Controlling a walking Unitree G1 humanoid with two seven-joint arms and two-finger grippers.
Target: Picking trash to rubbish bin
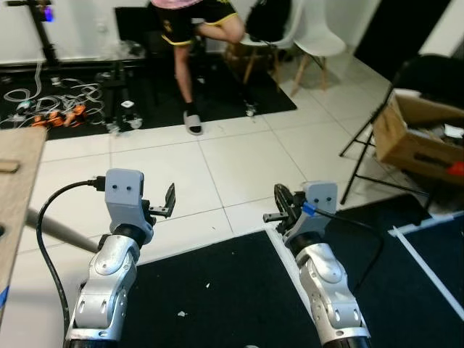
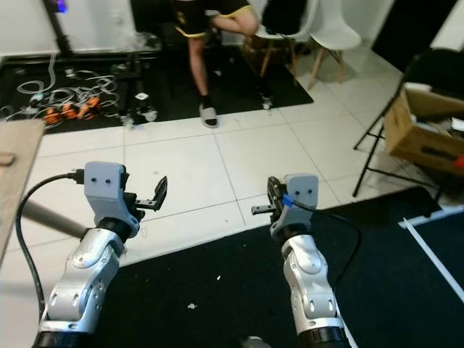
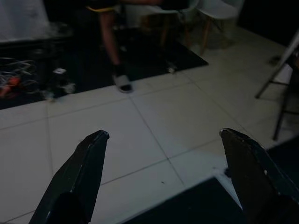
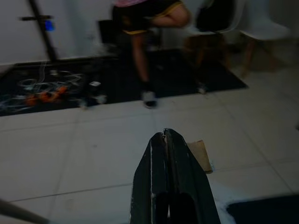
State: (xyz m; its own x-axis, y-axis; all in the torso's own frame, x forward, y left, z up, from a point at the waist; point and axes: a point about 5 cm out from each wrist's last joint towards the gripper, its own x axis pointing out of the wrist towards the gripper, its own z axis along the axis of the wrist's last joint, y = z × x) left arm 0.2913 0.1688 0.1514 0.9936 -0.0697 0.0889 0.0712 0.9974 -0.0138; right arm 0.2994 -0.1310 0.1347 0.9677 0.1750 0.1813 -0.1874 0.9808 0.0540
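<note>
Cardboard scrap [image 4: 200,155] held in right pincer [image 4: 164,136]

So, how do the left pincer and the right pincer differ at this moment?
The left pincer is open, its two black fingers far apart; the right pincer is shut, its fingers pressed together. The left pincer holds nothing, while a flat brown piece is held in the right pincer. Both are raised over the white tile floor.

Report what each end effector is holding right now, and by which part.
A flat brown piece is held by the right end effector. The left end effector is open with bare white floor tile between its fingers, and the right end effector is shut with the piece between its fingers.
</note>
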